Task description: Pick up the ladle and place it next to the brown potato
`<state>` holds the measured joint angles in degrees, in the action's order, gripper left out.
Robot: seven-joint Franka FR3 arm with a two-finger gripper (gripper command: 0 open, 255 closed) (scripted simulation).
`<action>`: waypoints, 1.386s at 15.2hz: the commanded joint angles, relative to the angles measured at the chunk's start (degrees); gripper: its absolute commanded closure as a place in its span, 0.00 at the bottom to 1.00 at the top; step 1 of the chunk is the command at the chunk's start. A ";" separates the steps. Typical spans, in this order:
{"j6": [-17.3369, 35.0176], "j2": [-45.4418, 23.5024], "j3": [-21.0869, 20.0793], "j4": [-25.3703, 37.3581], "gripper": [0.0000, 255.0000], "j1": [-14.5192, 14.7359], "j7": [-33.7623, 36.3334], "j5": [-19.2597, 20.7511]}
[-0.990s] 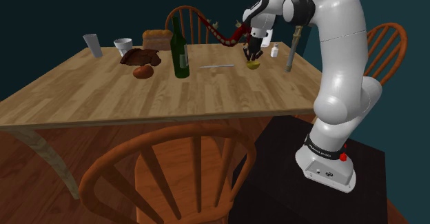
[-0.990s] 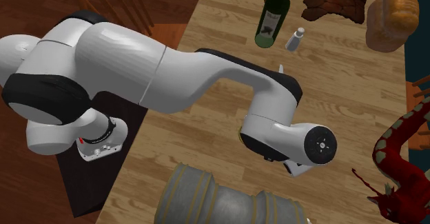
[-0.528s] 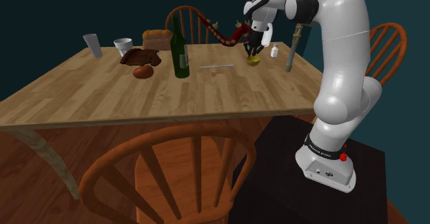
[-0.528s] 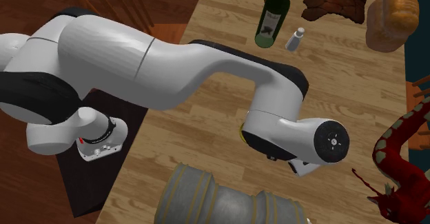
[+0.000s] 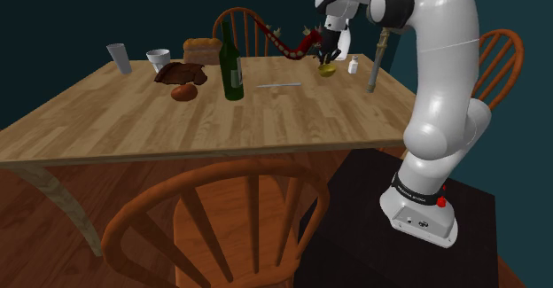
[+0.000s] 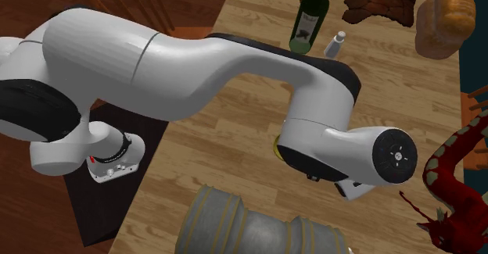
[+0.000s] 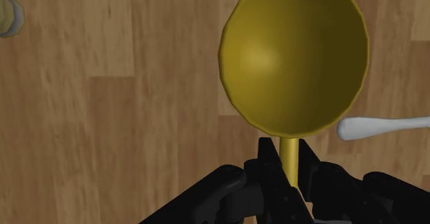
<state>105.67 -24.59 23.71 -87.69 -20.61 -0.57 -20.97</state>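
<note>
1. Start at the shoulder view's left: the brown potato [image 5: 184, 91] lies on the wooden table [image 5: 133, 127], just in front of a dark slab of meat [image 5: 182, 73]. This is where your carry ends, and it is well apart from the gripper.
2. Next along, a green wine bottle [image 5: 231, 65] stands upright just beside the potato, on the side facing the gripper. It is the tallest thing between your load and the goal.
3. Further along, a thin white utensil [image 5: 279, 85] lies flat on the table between the bottle and the ladle. In the wrist view its end [image 7: 382, 126] shows past the edge of the ladle's bowl.
4. At the right of the row, the gripper [image 5: 326, 58] pinches the ladle [image 5: 327, 68]. In the wrist view the black fingers [image 7: 265, 171] clasp the thin yellow handle, and the round yellow bowl [image 7: 295, 57] sits straight beyond the fingertips. So the ladle's long axis runs along the gripper's own, bowl downward. The bowl appears to hang just above the table top.
5. Judge your move from that row: the potato lies toward the shoulder view's left of the gripper, past the utensil and the bottle. You probably need to keep the bowl high or swing to the near side of the bottle. The bare wood in front of the potato looks the safest place to set the ladle down.
</note>
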 commanded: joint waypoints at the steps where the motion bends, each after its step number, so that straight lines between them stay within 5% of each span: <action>1: -1.52 0.05 0.07 1.51 1.00 -0.13 0.40 0.17; 10: -7.34 0.81 0.37 6.83 1.00 -0.58 1.78 0.83; 21: -0.31 9.48 -3.26 -5.24 1.00 10.92 14.95 4.07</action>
<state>104.91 -16.34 20.82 -91.67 -10.83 12.85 -17.38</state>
